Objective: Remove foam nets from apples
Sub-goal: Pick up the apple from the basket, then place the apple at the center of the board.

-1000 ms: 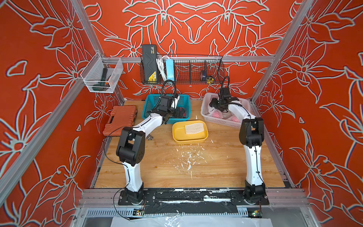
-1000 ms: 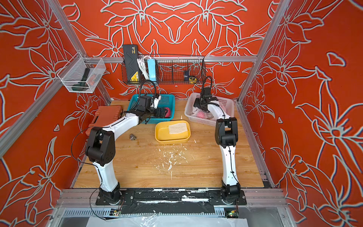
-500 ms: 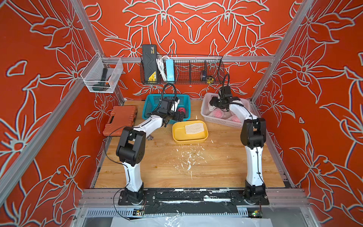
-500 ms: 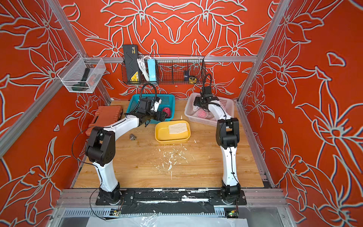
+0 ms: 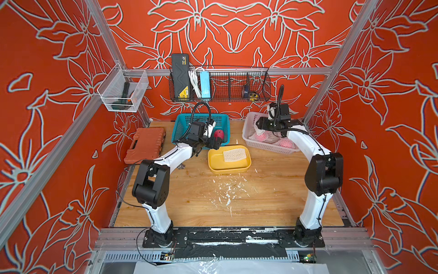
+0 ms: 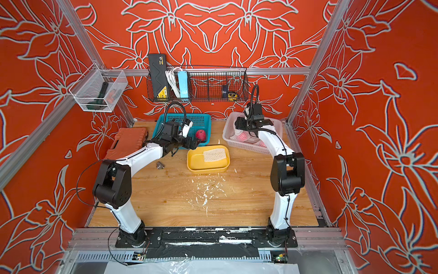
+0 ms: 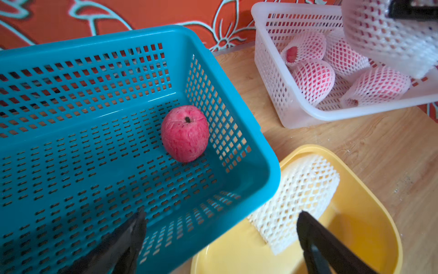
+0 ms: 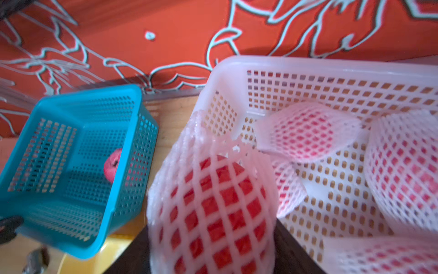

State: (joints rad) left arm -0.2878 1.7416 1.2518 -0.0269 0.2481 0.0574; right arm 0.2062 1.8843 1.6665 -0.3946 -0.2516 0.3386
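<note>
1. Yellow tray (image 5: 214, 166): empty foam net (image 5: 234, 154) flat, long axis crosswise.
2. Your left tool (image 7: 221, 217): spread, empty, over teal basket's (image 7: 94, 38) corner.
3. Bare apple (image 7: 184, 134): in that basket, stem end up.
4. Your right tool (image 8: 212, 256): pinching netted apple (image 8: 213, 194) over white basket (image 5: 246, 118); four more (image 7: 312, 78) inside.

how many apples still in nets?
5. Four netted apples lie in the white basket; a fifth is held by the right gripper above it. More could be hidden underneath.
</note>
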